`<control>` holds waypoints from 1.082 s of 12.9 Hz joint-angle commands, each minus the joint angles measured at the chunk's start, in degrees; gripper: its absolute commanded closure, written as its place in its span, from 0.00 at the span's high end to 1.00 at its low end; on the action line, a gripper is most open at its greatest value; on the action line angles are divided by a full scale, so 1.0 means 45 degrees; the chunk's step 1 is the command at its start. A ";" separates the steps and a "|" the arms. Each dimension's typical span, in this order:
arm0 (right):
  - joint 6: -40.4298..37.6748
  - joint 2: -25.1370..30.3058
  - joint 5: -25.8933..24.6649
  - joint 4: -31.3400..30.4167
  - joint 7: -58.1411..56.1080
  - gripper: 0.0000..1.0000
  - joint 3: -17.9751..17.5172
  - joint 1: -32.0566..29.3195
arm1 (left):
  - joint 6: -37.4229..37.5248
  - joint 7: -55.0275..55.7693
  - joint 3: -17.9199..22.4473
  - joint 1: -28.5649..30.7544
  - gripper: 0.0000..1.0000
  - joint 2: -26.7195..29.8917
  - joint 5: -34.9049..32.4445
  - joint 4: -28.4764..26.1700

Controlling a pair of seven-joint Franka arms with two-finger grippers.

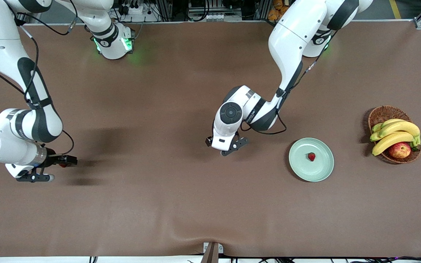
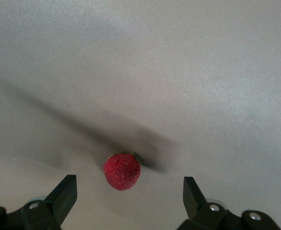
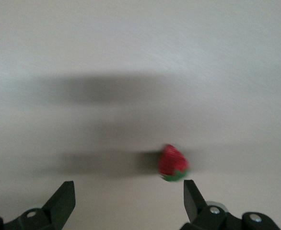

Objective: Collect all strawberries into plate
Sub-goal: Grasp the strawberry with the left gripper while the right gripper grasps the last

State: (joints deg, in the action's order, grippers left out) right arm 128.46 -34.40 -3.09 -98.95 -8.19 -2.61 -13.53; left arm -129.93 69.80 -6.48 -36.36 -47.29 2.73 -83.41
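A pale mint-green plate (image 1: pixel 311 159) lies on the brown table (image 1: pixel 166 204) toward the left arm's end, with one strawberry (image 1: pixel 311 156) resting near its middle. Beside the plate, closer still to that end of the table, a brown wicker basket (image 1: pixel 386 114) holds a bunch of bananas (image 1: pixel 395 133) and a red-yellow apple (image 1: pixel 399 149).

The left gripper (image 1: pixel 232 148) hangs low over the middle of the table, well apart from the plate. Its fingers (image 2: pixel 64 194) stand wide, and a second strawberry (image 2: pixel 122 171) lies on the table between them, untouched by either one.

The right gripper (image 1: pixel 40 171) is low over the table at the right arm's end, its fingers (image 3: pixel 61 201) also spread wide and holding nothing. A third strawberry (image 3: pixel 172 163) lies on the table just ahead of them, closer to one finger than the other; it shows blurred in the right wrist view, and in the front view it is probably the small red spot by the gripper.
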 commanded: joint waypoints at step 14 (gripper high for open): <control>0.1492 -0.1263 -0.0739 0.0251 -0.0485 0.60 -0.0143 -0.0762 | 0.1582 0.0097 0.0170 0.1454 0.00 0.1150 -0.0470 0.0273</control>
State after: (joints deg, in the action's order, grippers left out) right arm 135.26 -39.50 -5.47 -98.73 -10.61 -2.81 -16.68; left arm -127.75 70.02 -5.41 -33.70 -46.40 2.32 -81.23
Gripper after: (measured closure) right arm 0.088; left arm 0.674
